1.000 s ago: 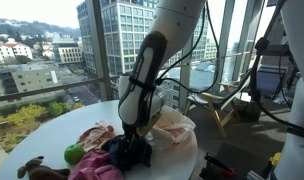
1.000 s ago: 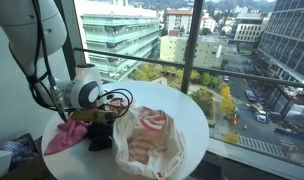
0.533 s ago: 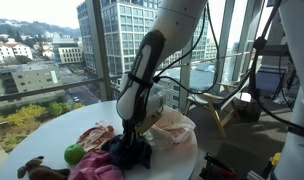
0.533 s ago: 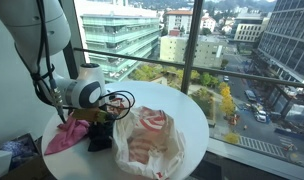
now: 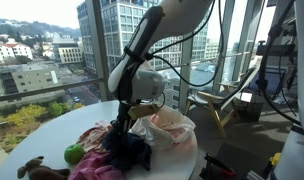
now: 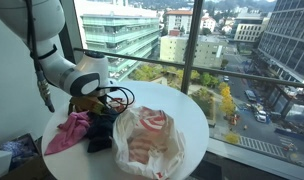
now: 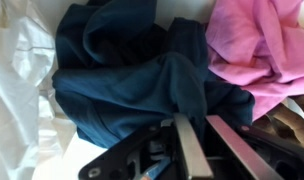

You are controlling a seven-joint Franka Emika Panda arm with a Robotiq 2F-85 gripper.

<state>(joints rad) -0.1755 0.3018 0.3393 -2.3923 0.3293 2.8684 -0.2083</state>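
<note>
hand (image 5: 119,129) tips: hidden in dark cloth (image 5: 130,152) | brown toy (image 5: 34,169): cut by edge

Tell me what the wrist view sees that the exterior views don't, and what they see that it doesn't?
Only the wrist view shows the gripper close up, fingertips at the dark blue cloth. Only the exterior views show much of the robot arm, the round table, the buildings outside and, in an exterior view, a green apple. Both share the dark blue cloth and the pink cloth beside it.
</note>
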